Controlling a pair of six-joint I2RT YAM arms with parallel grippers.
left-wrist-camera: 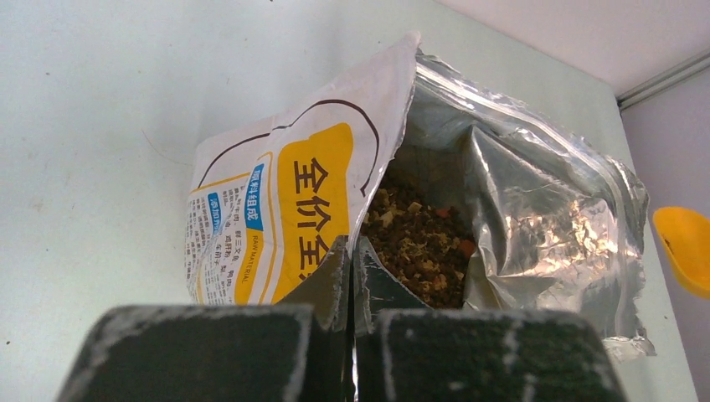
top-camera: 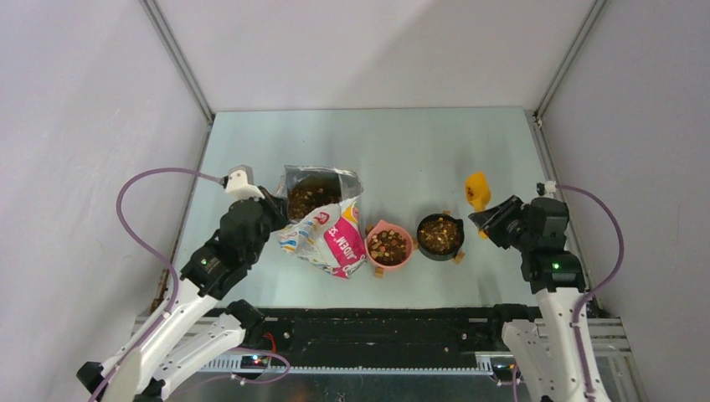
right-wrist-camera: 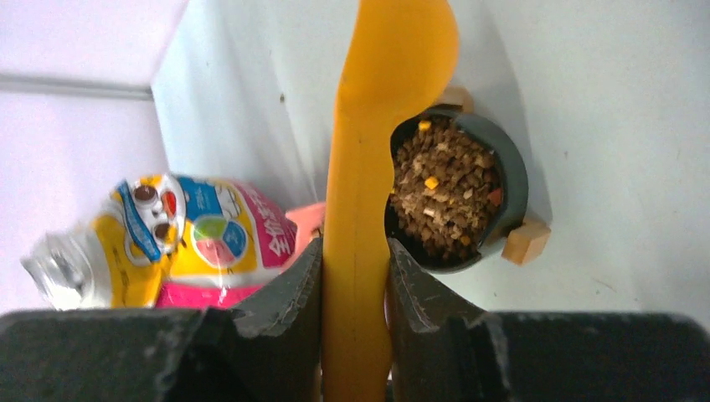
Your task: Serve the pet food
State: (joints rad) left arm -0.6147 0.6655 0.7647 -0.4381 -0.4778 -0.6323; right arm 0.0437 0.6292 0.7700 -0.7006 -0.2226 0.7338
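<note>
The open food bag [top-camera: 322,226] lies mid-table, its foil mouth holding brown kibble [top-camera: 306,199]. My left gripper [top-camera: 272,211] is shut on the bag's rim; in the left wrist view its jaws [left-wrist-camera: 352,260] pinch the rim edge, kibble [left-wrist-camera: 419,239] just behind. A pink bowl [top-camera: 388,244] and a black bowl [top-camera: 439,235] both hold kibble. My right gripper [top-camera: 490,219] is shut on the handle of a yellow scoop [top-camera: 478,189], right of the black bowl. In the right wrist view the scoop [right-wrist-camera: 368,167] runs between the fingers, over the black bowl [right-wrist-camera: 456,197].
Small wooden blocks [right-wrist-camera: 525,241] sit against the bowls' feet. The bag [right-wrist-camera: 167,239] shows left in the right wrist view. Grey walls with metal rails enclose the table on three sides; a black rail runs along the near edge.
</note>
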